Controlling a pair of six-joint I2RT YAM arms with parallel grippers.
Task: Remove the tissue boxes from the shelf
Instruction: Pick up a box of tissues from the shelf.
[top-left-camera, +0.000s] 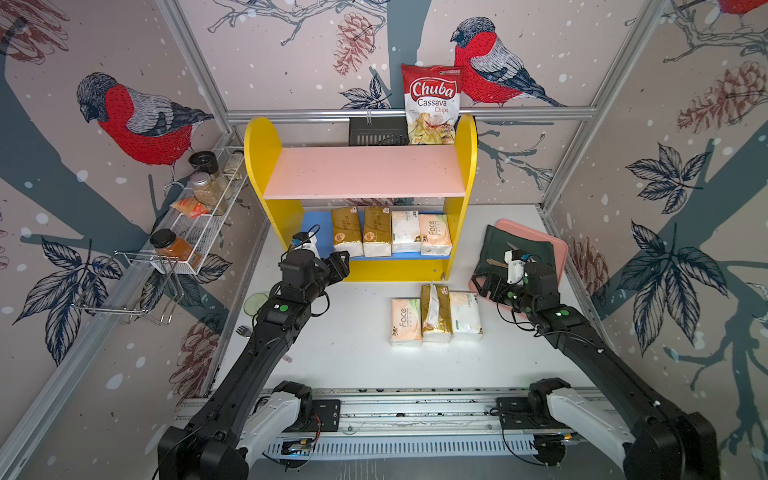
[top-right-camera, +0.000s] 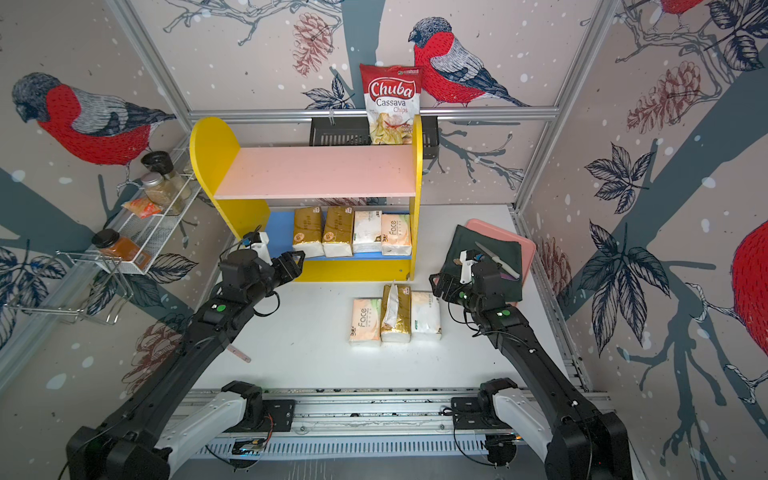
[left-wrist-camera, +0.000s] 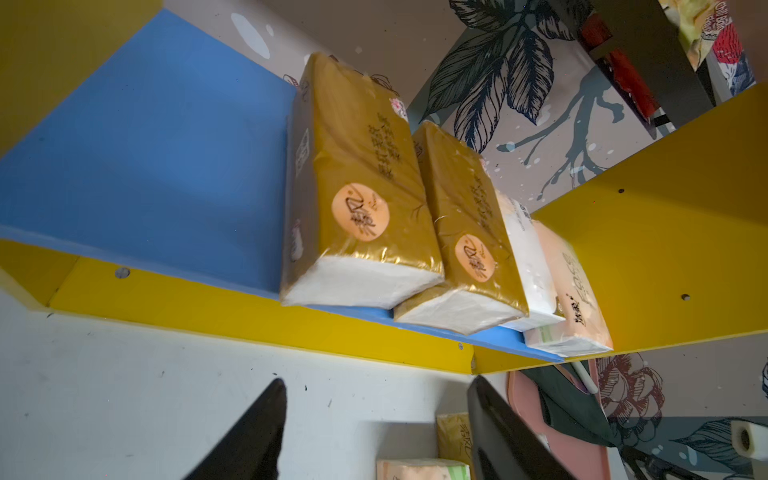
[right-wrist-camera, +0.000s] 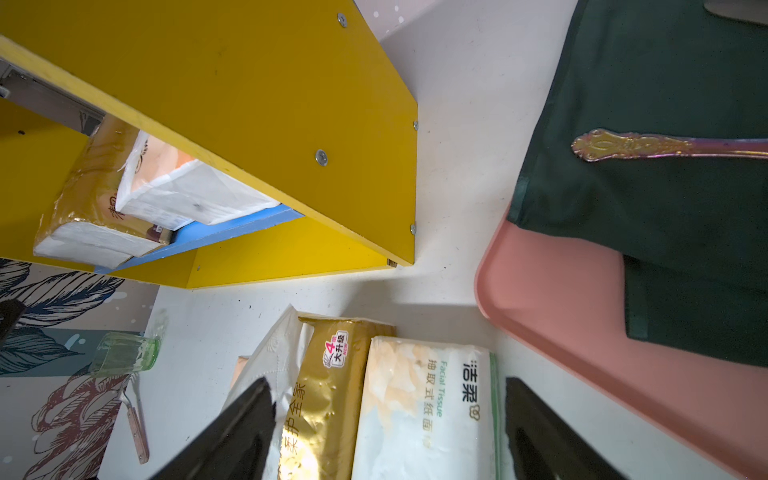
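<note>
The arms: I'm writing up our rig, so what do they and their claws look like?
Both the left arm and right arm are black with white base segments, a green sticker each, loose black cables and white wrist camera mounts. The left claw and right claw are black, tapering to points.

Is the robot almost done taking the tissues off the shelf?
About halfway. Three packs lie on the table. Nothing is held: the open left gripper faces the end gold pack. Four packs still sit on the shelf, on its blue board.
</note>
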